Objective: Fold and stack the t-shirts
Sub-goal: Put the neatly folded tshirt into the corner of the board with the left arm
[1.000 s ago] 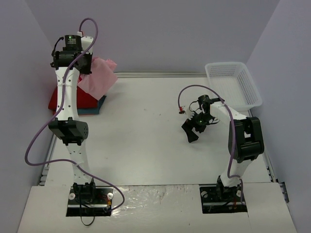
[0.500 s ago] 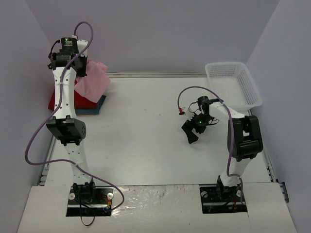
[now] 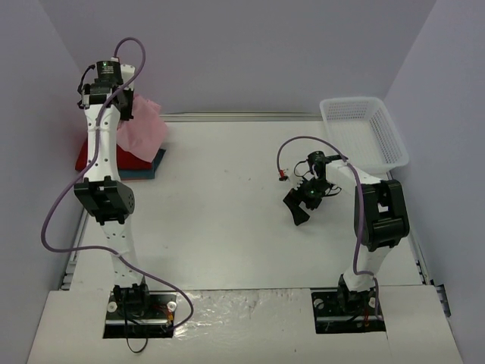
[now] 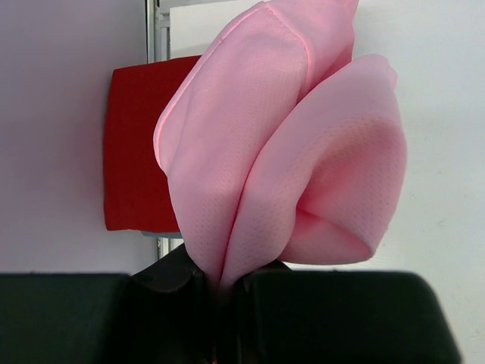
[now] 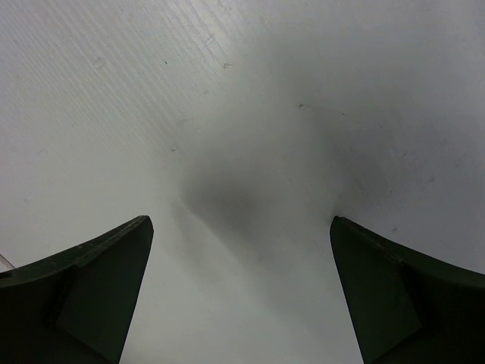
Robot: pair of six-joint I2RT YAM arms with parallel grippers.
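Note:
My left gripper is shut on the folded light pink t-shirt and holds it in the air above the stack at the far left. In the left wrist view the pink t-shirt hangs bunched from my shut jaws, over the red t-shirt. The red t-shirt lies folded on the teal-blue t-shirt, of which only an edge shows. My right gripper is open and empty, low over the bare table at the middle right.
A white plastic mesh basket stands at the table's far right corner. The stack sits close to the left wall. A purple cable loops from each arm.
My left gripper has carried the pink t-shirt to the left and a little toward me, over the red t-shirt. The right arm has barely moved.

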